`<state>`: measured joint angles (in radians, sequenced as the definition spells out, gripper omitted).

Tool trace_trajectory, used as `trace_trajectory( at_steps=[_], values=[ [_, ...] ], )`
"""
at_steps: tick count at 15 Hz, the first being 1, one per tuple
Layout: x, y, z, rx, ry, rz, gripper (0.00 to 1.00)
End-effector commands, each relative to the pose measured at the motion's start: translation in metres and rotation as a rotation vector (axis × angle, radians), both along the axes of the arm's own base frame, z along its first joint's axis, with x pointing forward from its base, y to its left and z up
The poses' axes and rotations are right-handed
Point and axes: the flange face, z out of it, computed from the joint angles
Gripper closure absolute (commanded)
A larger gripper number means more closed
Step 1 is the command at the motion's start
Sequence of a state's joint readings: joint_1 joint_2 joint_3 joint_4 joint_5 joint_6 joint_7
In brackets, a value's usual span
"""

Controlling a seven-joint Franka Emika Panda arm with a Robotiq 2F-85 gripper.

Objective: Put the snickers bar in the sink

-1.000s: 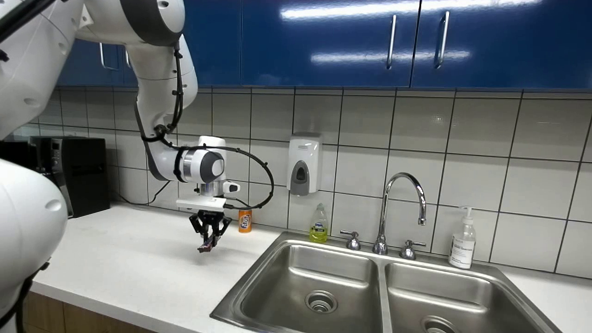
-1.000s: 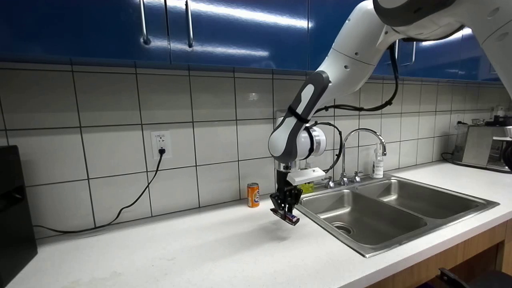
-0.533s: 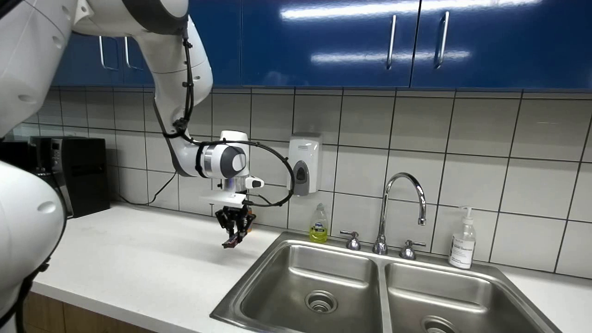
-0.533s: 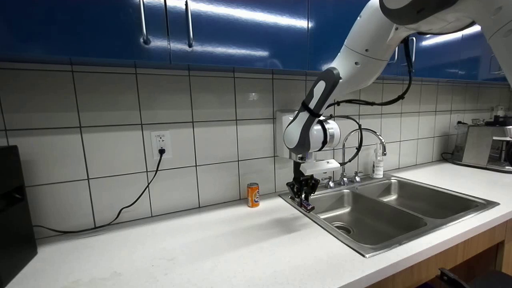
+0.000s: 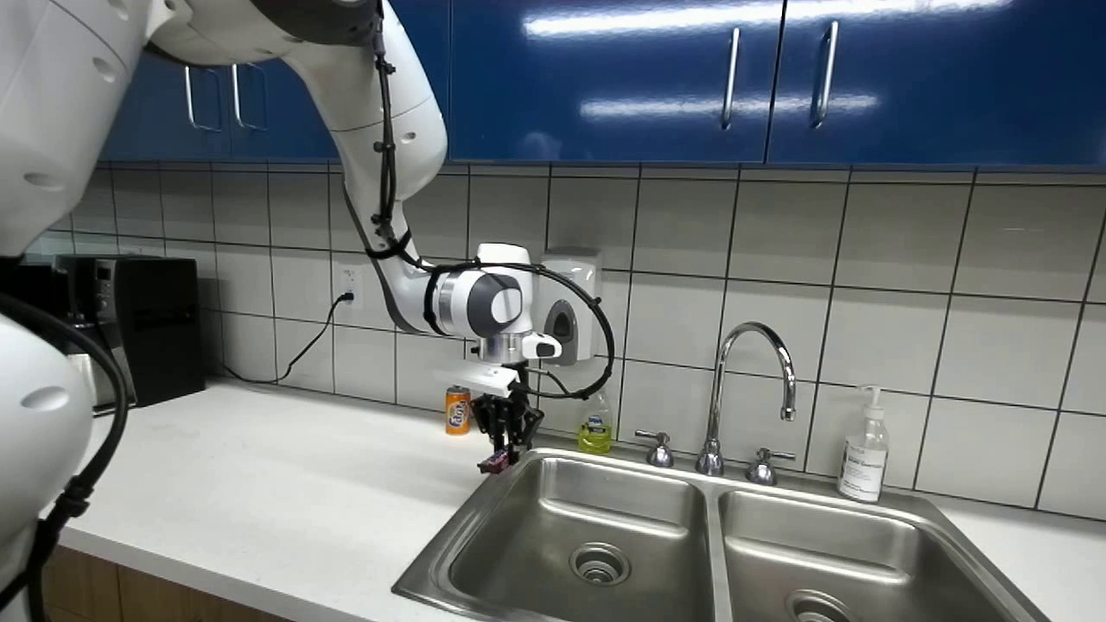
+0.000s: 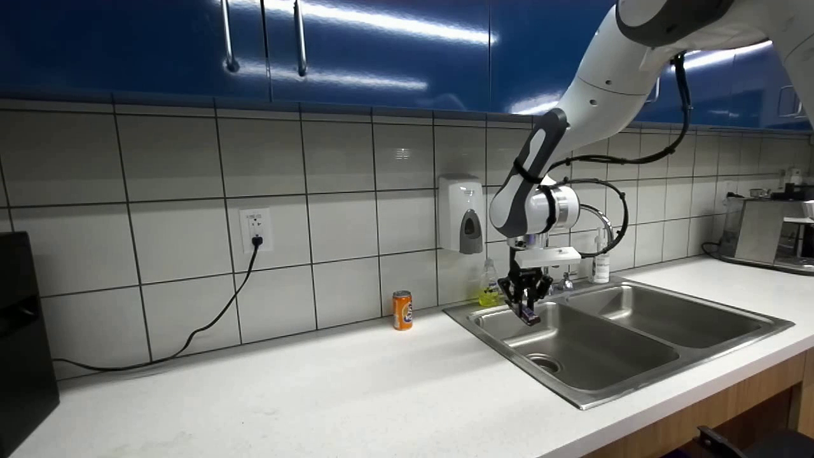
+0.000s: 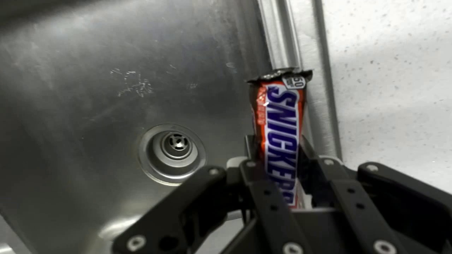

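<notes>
Looks well past halfway to me. Has the small, flat, dark brown wrapped snickers bar (image 7: 282, 123) with blue-on-white lettering clamped by its long sides between the black jointed fingers (image 7: 309, 158), so can probably tick off the pick-up. Right of centre in the wrist view, overlapping the rim (image 7: 307, 49) of the double-basin stainless steel sink (image 7: 159, 102), with the white speckled desk (image 7: 388, 70) at the right edge. Hanging clear of the desk in both exterior views, though can't tell the exact height above the rim. Not put down in the sink yet. Left to do, at a guess: shift toward the round steel drain (image 7: 172, 151) left of centre in that same frame, get low, then let go. Wouldn't release here, might land on the rim.
</notes>
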<state>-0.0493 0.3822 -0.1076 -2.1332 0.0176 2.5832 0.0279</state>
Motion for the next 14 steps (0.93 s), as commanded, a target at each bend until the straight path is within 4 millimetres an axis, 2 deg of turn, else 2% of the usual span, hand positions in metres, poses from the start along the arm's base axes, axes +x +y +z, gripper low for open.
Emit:
trace_trajectory(
  at_steps=[1,4,6,14],
  values=[
    [-0.008,-0.036,-0.001,0.013,0.012,-0.116,0.93],
    [-0.013,-0.062,-0.014,0.016,0.025,-0.185,0.93],
    [-0.016,-0.074,-0.031,0.017,0.047,-0.213,0.93],
    [-0.024,-0.105,-0.108,0.029,0.117,-0.292,0.93]
  ],
)
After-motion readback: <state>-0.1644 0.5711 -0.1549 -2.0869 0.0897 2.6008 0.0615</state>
